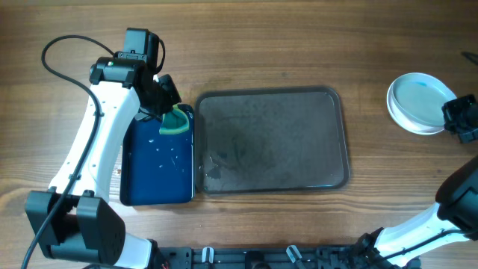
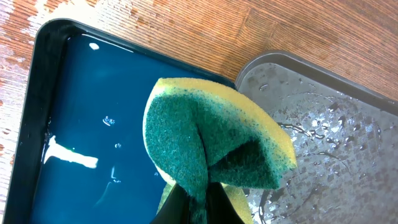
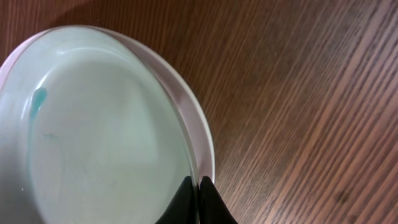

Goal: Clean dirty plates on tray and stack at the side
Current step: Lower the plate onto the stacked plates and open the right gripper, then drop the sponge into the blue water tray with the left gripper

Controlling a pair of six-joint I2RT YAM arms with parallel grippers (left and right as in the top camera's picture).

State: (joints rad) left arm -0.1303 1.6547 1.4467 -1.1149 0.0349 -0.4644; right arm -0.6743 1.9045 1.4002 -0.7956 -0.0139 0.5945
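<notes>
The plates [image 1: 414,103] sit stacked on the counter [image 1: 299,45] at the far right, well apart from the large grey tray [image 1: 276,142], which holds only a film of water. The right pincer [image 3: 196,196] is at the near rim of the top plate [image 3: 106,143], its tips drawn almost together, apparently pinching that rim. A blue smear [image 3: 38,102] shows on the plate's face, so it may count as not fully clean. If the pincer pulls away without letting go cleanly, it could drag the top plate off-centre.

The left pincer [image 2: 198,202] is clamped on a folded green-and-yellow sponge [image 2: 211,143] above the smaller blue tray [image 1: 157,175], which holds water. A wet sponge carried across could drip onto the wood. No brand, label or writing is readable anywhere.
</notes>
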